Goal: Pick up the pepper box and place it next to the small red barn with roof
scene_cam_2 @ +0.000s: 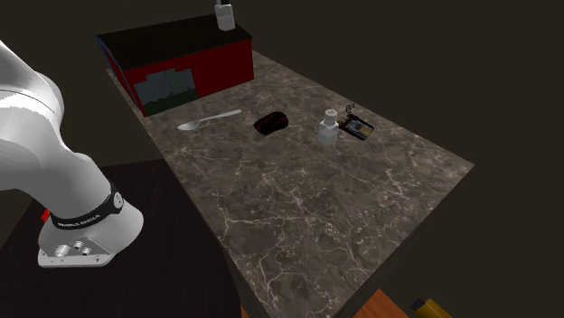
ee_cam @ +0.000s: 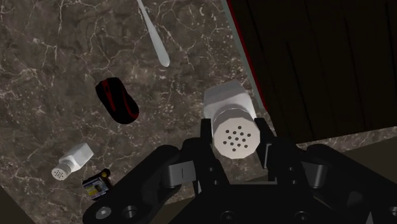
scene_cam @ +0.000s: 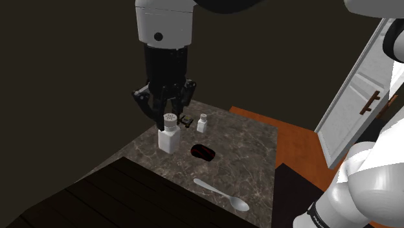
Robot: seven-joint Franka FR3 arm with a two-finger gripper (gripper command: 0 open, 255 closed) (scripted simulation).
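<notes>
Barn (scene_cam: 110, 197) cropped by shoulder view's edge

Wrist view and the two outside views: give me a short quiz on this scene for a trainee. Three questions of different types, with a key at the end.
1. True or false: in the wrist view, the gripper clasps the pepper box by its perforated cap.
2. Multiple choice: in the second exterior view, which thing lies nearest the front wall of the red barn?
A) the spoon
B) the small white shaker
C) the black and red object
3. Short answer: counting the pepper box, how many white shakers can you see in the shoulder view?

Key: 1 true; 2 A; 3 two.
</notes>
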